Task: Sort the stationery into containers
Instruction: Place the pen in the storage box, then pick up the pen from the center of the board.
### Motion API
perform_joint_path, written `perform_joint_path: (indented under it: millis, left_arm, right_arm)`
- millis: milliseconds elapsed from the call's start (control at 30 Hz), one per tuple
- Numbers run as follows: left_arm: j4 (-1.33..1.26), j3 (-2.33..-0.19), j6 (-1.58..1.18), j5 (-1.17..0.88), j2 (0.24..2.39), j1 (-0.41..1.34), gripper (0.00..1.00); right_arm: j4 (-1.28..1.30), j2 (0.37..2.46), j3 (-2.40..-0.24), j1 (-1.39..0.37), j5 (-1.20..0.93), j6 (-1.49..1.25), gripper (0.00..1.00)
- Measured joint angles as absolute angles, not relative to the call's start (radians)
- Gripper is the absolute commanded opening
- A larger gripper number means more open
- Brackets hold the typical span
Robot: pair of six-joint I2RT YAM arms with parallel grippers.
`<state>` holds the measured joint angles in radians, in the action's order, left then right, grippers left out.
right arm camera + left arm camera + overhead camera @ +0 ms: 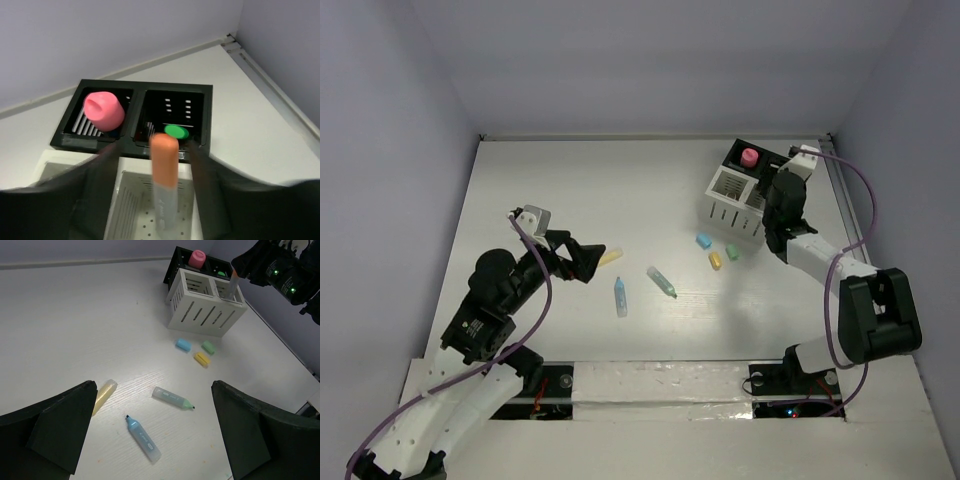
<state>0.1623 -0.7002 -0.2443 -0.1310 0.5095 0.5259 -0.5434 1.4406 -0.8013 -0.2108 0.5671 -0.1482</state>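
My left gripper [582, 258] is open and empty, high over the table; in its wrist view its jaws [153, 384] stand wide apart. Below them lie a yellow pen [103, 396], a blue pen [143, 438] and a green pen [172, 397]. My right gripper [155, 165] is open over the white slatted box [130, 210]. An orange-capped pen [164, 172] stands blurred between its spread fingers, in the box's right compartment. The joined black box [175, 90] holds a pink-capped bottle [103, 110] and a green cap [176, 132].
Small blue [703, 241], yellow [715, 260] and green [732, 252] chunks lie just in front of the white box [733, 215]. The boxes stand at the far right near the wall. The table's back edge meets grey walls.
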Motion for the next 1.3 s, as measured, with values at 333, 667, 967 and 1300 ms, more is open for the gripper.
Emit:
perform_joint_path:
  millis: [333,667,967,1300]
  left_arm:
    - [0.163,-0.700,-0.244,-0.130,0.515,0.522,0.99]
    - [0.163,-0.700,-0.244,-0.126,0.525,0.519,0.99]
    - [0.164,-0.700,-0.244,-0.116,0.535,0.513,0.99]
    - [0.170,-0.700,-0.244,-0.101,0.535,0.508,0.99]
  right_arm:
    - [-0.336,1.332,-0.880,-0.244,0.469,-0.187,0.73]
    - [0.080,1.234,-0.948,-0.570,0.153,-0.339,0.26]
    - [0.189,1.374,-0.829,-0.838,-0.110,-0.494,0.70]
    - [0.048,1.534,-0.757,-0.863,-0.176,-0.642,0.83]
